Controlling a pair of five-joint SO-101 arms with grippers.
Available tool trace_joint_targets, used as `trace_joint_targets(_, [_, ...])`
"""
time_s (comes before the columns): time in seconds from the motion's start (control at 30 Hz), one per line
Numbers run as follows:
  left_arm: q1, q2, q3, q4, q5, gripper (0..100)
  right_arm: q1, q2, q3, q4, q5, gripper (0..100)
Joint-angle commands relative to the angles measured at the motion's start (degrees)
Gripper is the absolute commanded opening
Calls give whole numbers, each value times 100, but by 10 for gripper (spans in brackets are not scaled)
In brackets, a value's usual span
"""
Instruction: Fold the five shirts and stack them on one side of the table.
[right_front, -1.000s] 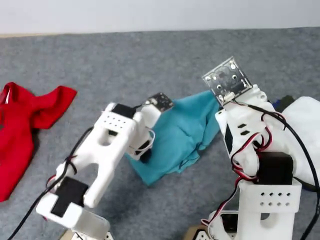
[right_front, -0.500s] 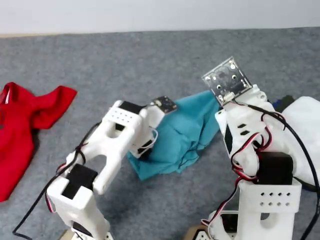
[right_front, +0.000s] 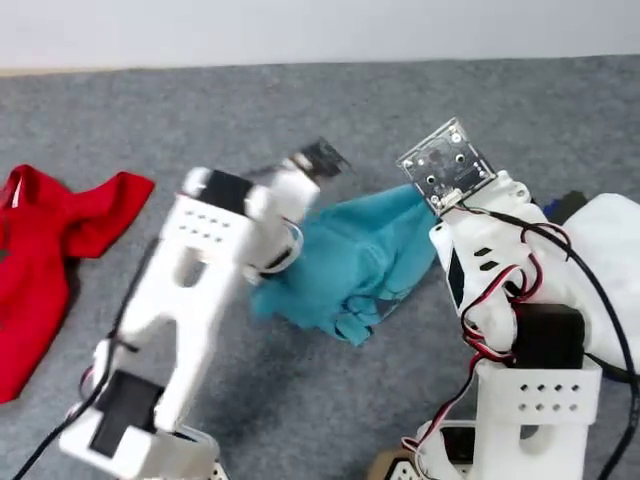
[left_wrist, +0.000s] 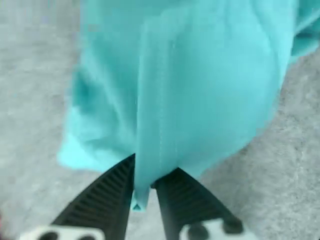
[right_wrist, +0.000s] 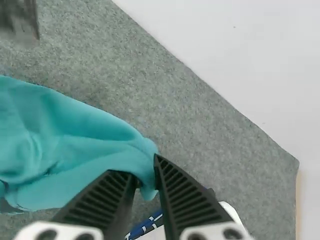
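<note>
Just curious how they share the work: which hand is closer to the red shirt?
Left. The left hand grips the teal shirt on the side facing the red shirt; the right hand grips its far side.

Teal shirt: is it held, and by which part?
Both. The left gripper pinches a fold of the teal shirt at its edge; the right gripper pinches another edge.

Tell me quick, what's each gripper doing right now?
Left gripper: closed, pinching a fold of the teal shirt.
Right gripper: closed, pinching another edge of the teal shirt.
</note>
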Motion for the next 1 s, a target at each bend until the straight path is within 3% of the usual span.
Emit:
trace_joint_targets(0.0, [-633, -651, -752, 475, -26, 6, 13, -84, -70, -31, 88, 10])
trace_joint_targets(0.17, [-1503, -1125, -1156, 536, -193, 6, 13, -84, -105, -48, 88, 10])
trace_joint_targets(0.43, [-2048, -2066, -1903, 536, -484, 6, 13, -84, -519, -453, 88, 10])
trace_joint_targets(0.63, [-2497, -2295, -3152, 413, -440, 6, -4, -84, -1081, -488, 88, 10])
trace_joint_targets(0.83, [-2576, -2259, -5024, -1064, -70, 6, -22, -84, -1574, -488, 88, 10])
trace_joint_targets(0.97, [-2576, -2268, -5200, -2224, -70, 6, -31, -84, -1565, -312, 62, 10])
